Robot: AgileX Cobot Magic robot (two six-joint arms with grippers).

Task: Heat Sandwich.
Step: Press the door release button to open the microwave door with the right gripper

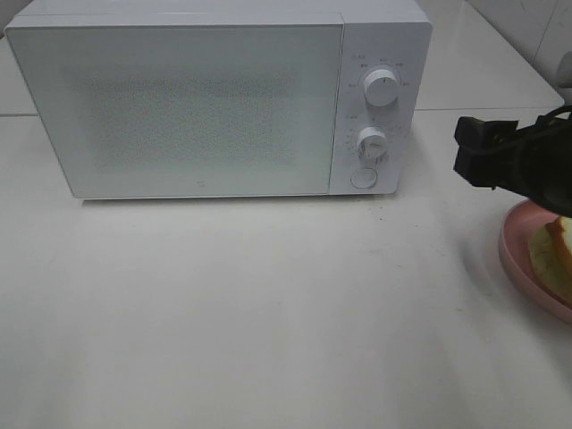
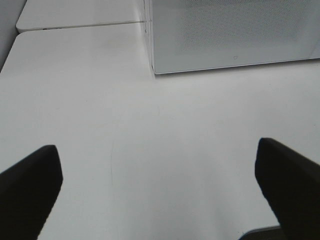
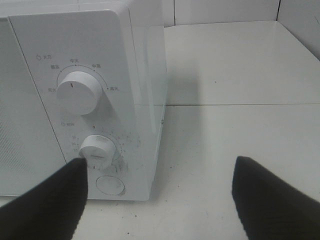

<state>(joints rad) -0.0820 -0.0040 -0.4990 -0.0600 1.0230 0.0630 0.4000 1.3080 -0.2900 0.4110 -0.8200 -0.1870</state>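
Right gripper (image 3: 157, 170) wide, empty, faces microwave (image 1: 179, 107) button (image 3: 110, 184), likely to open it. Sandwich (image 1: 548, 256) sits on plate (image 1: 513, 253). Left gripper (image 2: 157, 155) wide, empty.

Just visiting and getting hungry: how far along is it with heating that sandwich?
Nothing looks done yet: the sandwich sits on its pink plate outside the microwave, whose door is shut. In hand: the right arm faces the controls, jaws open and empty. Still to do: open the door, load, heat.

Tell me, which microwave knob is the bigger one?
The upper knob is bigger. The lower knob, sitting just above the flat round button, is smaller.
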